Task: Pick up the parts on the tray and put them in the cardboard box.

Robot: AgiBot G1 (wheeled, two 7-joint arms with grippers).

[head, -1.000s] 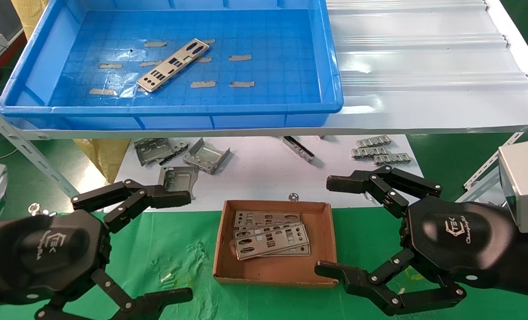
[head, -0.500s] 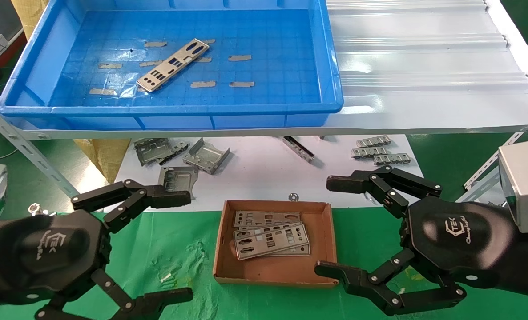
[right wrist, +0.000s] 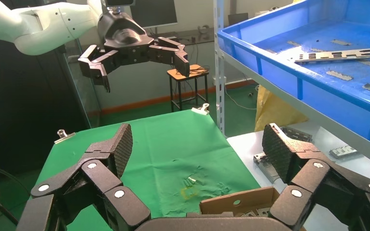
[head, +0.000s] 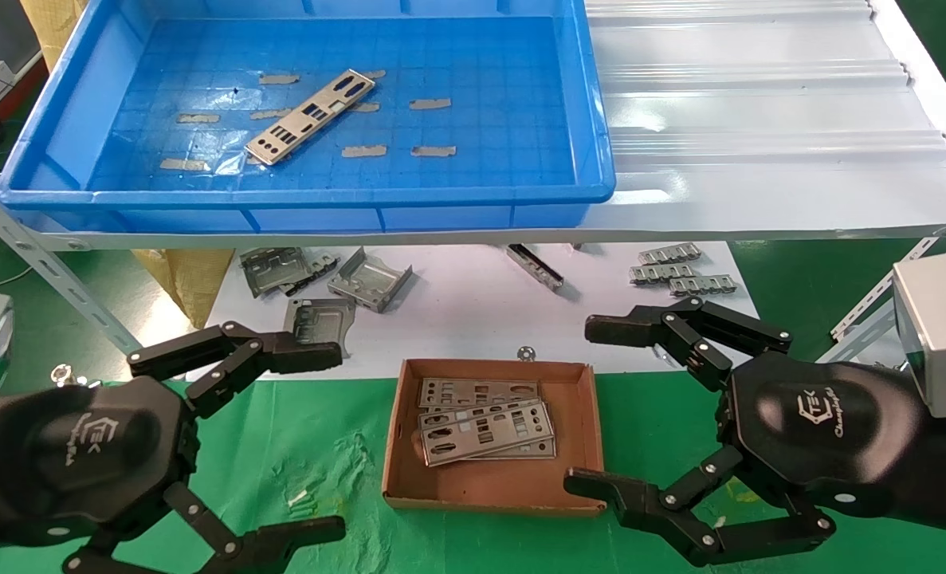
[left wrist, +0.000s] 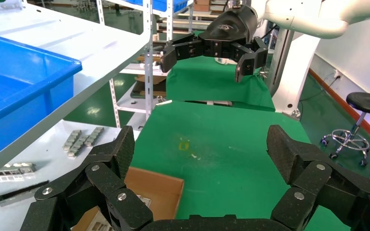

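Observation:
One silvery punched plate lies slantwise on the floor of the blue tray on the upper shelf; the right wrist view shows that plate too. The cardboard box sits on the green cloth between the arms and holds a few stacked plates. My left gripper hangs open to the box's left, nothing between its fingers. My right gripper hangs open to the box's right, also empty. Both are about level with the tray.
Bent grey brackets and ridged strips lie on the white sheet under the shelf. A slotted metal upright stands at the left. The white corrugated shelf stretches right of the tray.

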